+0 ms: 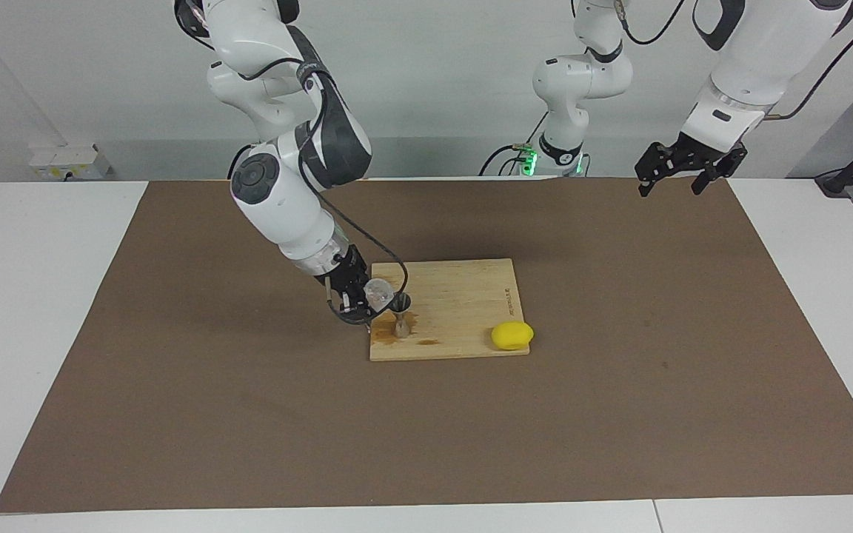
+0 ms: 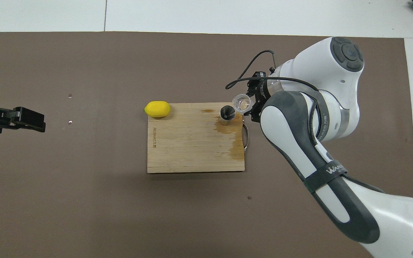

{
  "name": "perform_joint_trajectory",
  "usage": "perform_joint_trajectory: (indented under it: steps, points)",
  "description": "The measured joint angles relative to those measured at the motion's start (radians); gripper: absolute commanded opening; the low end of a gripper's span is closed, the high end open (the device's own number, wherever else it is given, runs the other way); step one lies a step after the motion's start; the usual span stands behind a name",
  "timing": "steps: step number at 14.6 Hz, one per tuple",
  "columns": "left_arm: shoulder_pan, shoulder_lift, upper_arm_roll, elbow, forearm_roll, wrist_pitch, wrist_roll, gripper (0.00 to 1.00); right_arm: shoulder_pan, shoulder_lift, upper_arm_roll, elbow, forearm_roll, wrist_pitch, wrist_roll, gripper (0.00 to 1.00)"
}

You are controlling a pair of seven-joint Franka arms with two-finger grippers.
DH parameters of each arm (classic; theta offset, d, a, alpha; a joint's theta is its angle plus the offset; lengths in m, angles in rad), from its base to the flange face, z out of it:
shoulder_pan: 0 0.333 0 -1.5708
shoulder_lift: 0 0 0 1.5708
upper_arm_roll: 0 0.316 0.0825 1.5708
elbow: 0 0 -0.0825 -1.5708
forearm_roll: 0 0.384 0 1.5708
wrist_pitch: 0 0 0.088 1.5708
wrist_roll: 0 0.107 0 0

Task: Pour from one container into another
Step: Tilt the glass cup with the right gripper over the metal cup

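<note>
The steel hourglass jigger (image 1: 402, 317) (image 2: 227, 114) stands upright on the wooden cutting board (image 1: 463, 296) (image 2: 192, 143), near the board's edge toward the right arm's end. My right gripper (image 1: 356, 300) (image 2: 255, 104) is shut on the small clear glass cup (image 1: 378, 294) (image 2: 242, 103). It holds the cup tilted, mouth toward the jigger's top, just above and beside it. Wet brown stains lie on the board around the jigger's foot. My left gripper (image 1: 686, 172) (image 2: 31, 120) is open and empty. It waits in the air over the mat at the left arm's end.
A yellow lemon (image 1: 512, 335) (image 2: 157, 109) lies at the board's corner farther from the robots, toward the left arm's end. The board has a metal handle (image 2: 246, 138) on its edge toward the right arm's end. A brown mat (image 1: 175, 407) covers the table.
</note>
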Motion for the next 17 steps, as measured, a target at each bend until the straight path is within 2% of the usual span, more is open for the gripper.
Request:
perform_joint_trajectory:
  steps: [9,17]
  points:
    - [0.000,0.000,0.000,0.000,0.000,0.000,0.000,1.00,0.070,0.000,0.002,0.005,-0.247,0.000,0.000,0.00]
    - [0.000,0.000,0.000,0.000,0.000,0.000,0.000,1.00,0.110,0.000,0.003,0.005,-0.378,0.000,-0.017,0.00]
